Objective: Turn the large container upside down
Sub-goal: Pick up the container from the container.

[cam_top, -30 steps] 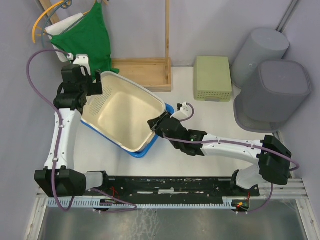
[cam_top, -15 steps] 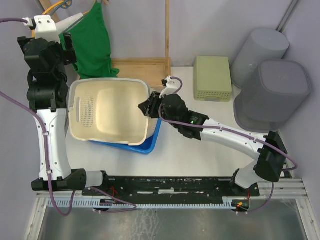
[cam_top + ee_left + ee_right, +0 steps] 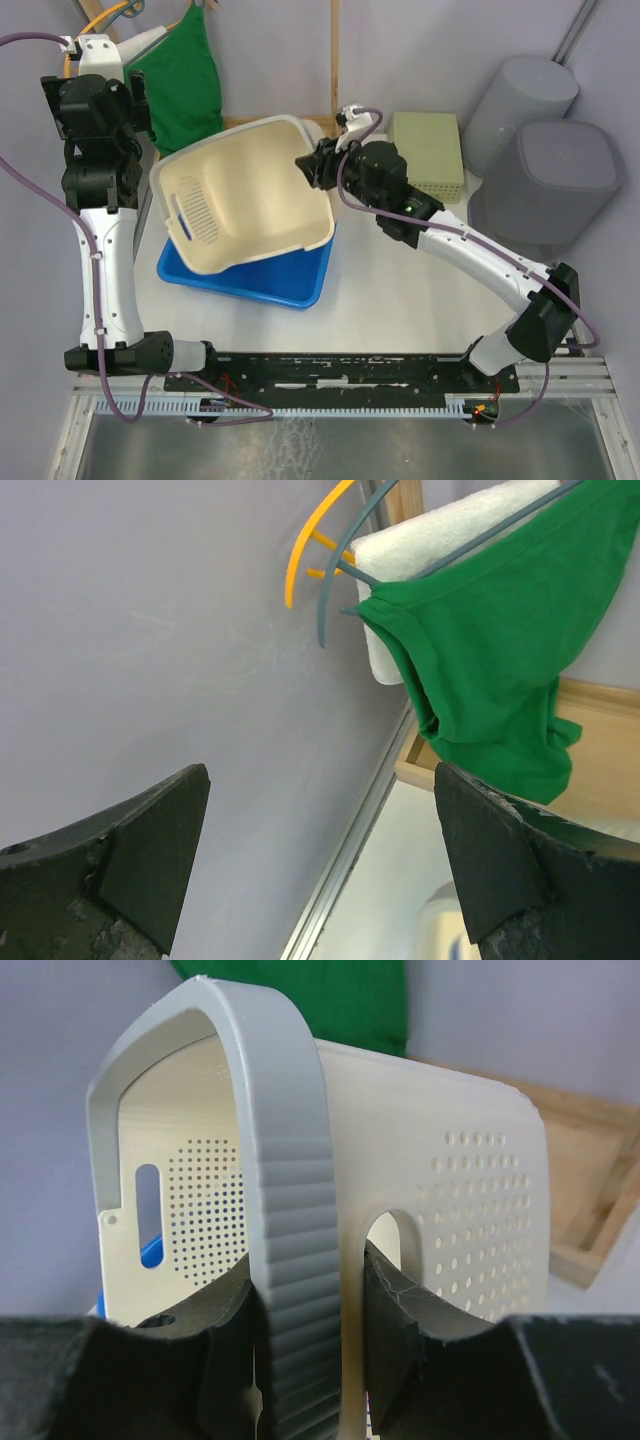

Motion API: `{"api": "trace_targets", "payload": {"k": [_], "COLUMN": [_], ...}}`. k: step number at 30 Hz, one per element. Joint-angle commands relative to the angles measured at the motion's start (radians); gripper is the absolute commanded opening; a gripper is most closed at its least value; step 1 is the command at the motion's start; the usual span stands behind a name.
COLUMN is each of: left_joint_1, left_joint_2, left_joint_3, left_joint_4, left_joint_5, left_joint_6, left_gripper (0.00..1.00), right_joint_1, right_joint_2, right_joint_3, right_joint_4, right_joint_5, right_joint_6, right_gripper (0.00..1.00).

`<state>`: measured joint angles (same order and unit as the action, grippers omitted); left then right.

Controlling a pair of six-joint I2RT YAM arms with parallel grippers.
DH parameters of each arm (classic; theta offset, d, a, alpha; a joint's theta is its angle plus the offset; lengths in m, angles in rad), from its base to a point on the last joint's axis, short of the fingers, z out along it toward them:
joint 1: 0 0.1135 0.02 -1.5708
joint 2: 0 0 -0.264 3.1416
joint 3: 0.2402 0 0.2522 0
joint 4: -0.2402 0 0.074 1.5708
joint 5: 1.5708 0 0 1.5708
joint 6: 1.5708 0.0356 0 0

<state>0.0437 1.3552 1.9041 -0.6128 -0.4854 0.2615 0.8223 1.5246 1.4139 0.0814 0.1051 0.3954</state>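
Observation:
The large cream container (image 3: 250, 195) is lifted and tipped on edge above a blue tray (image 3: 250, 285), its open side facing left and toward the camera. My right gripper (image 3: 312, 165) is shut on its grey ribbed rim at the far right end; in the right wrist view the rim (image 3: 290, 1230) sits clamped between the two fingers, one finger through the handle slot. My left gripper (image 3: 140, 100) is raised at the far left, open and empty, apart from the container. In the left wrist view its fingers (image 3: 500, 860) frame the wall and a green cloth.
A green cloth (image 3: 180, 80) hangs on a rack at the back left. A wooden tray (image 3: 285, 135) lies behind the container. A pale green perforated box (image 3: 428, 155) and two grey bins (image 3: 545, 190) stand at the right.
My right gripper has lifted the container's right end up and back, tipping it further on edge and baring the blue tray. My left arm rose earlier and let go; since then it has barely moved.

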Motion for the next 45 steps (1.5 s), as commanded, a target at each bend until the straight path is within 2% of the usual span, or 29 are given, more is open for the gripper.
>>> {"api": "trace_targets", "payload": {"k": [1,7,12,14,16,19,24,28,30,35,38,41,45], "left_joint_1": [0.002,0.002,0.002,0.002,0.002,0.002,0.002,0.001,0.001,0.001,0.001,-0.001,-0.001], "left_joint_2": [0.010,0.033,0.039,0.043,0.050,0.066,0.107,0.107,0.100,0.093,0.104,0.109,0.117], "left_joint_3": [0.010,0.021,0.024,0.021,0.022,0.035,0.101,0.107,0.101,0.096,0.111,0.112,0.108], "left_joint_4": [0.033,0.014,0.015,0.018,0.019,0.015,-0.035,-0.043,-0.045,-0.052,-0.072,-0.085,-0.088], "left_joint_5": [-0.059,-0.074,-0.070,-0.061,-0.047,-0.023,0.018,0.022,0.024,0.037,0.069,0.101,0.098], "left_joint_6": [0.053,0.042,0.044,0.045,0.040,0.026,-0.013,-0.024,-0.029,-0.043,-0.077,-0.107,-0.105], "left_gripper": [0.99,0.99,0.99,0.99,0.99,0.99,1.00,1.00,1.00,1.00,1.00,0.99,0.99], "right_joint_1": [-0.091,-0.137,-0.279,-0.363,-0.424,-0.458,-0.476,-0.479,-0.478,-0.478,-0.478,-0.477,-0.477], "right_joint_2": [-0.066,-0.029,0.004,-0.039,-0.124,-0.250,-0.383,-0.441,-0.464,-0.567,-0.573,-0.526,-0.549], "right_joint_3": [0.219,0.433,0.640,0.595,0.476,0.311,0.197,0.185,0.194,0.090,0.140,0.269,0.276], "right_joint_4": [0.219,0.115,-0.069,-0.092,-0.061,-0.026,-0.097,-0.139,-0.233,-0.323,-0.539,-0.737,-0.714], "right_joint_5": [-0.037,-0.019,0.033,0.026,-0.007,-0.009,0.041,0.096,0.074,0.137,0.137,0.152,0.225], "right_joint_6": [-0.122,-0.070,-0.034,-0.047,-0.127,-0.302,-0.555,-0.642,-0.722,-0.808,-0.890,-0.989,-1.011], "right_gripper": [0.00,0.00,0.00,0.00,0.00,0.00,0.00,0.00,0.00,0.00,0.00,0.00,0.00]}}
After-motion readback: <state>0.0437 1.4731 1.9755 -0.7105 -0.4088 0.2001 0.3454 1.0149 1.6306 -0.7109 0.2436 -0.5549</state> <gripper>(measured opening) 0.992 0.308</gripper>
